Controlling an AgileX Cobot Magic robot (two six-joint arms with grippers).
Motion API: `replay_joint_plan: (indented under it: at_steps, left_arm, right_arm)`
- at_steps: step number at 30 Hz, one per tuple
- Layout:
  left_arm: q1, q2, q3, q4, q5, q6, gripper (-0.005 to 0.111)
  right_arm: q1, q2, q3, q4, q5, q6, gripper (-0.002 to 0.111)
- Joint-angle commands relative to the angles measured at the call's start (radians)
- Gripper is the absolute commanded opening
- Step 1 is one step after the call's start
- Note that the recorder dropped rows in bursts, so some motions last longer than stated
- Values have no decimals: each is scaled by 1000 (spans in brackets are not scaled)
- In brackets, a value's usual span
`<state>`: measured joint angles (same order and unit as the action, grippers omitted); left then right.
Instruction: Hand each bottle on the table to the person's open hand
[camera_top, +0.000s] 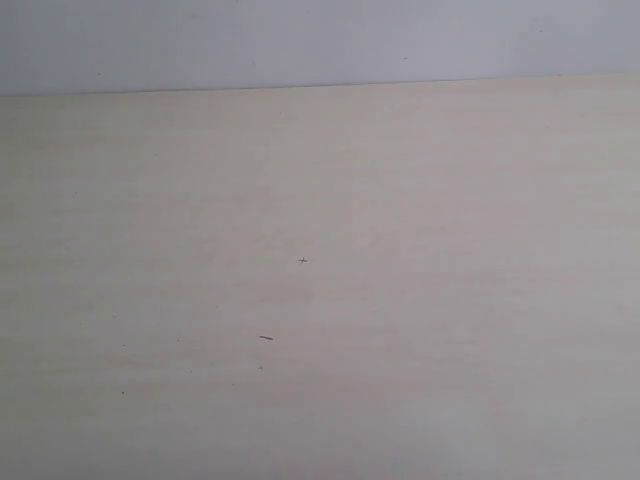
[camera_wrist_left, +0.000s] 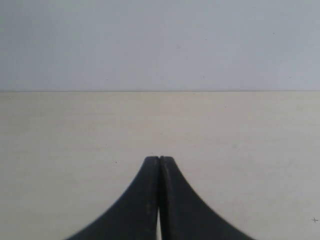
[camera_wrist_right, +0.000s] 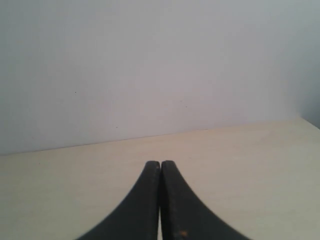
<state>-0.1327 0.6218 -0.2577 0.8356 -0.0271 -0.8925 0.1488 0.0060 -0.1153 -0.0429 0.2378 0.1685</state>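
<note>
No bottle shows in any view, and the person's open hand is out of view too. The pale beige table (camera_top: 330, 300) fills the exterior view, bare apart from a few tiny dark specks (camera_top: 302, 260). Neither arm appears in the exterior view. In the left wrist view my left gripper (camera_wrist_left: 159, 159) is shut, its black fingertips pressed together with nothing between them, well above the table (camera_wrist_left: 75, 135). My right gripper (camera_wrist_right: 160, 163) is likewise shut and empty above the table (camera_wrist_right: 250, 160).
A pale grey wall (camera_top: 300, 40) stands behind the table's far edge (camera_top: 320, 86). The same wall (camera_wrist_left: 160, 45) fills the upper part of both wrist views. A short dark mark (camera_top: 266, 338) lies on the tabletop.
</note>
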Motion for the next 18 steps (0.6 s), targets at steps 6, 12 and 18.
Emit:
replay_joint_plan:
  at_steps: [6, 12, 18]
  left_arm:
    - [2, -6, 1, 2, -4, -2, 0]
    - [2, -6, 1, 2, -4, -2, 0]
    - [2, -6, 1, 2, -4, -2, 0]
  right_arm:
    - [-5, -6, 59, 9, -2, -3, 0]
    - [-5, -6, 115, -18, -82, -10, 0]
    - [-5, -6, 115, -23, 37, -59, 0]
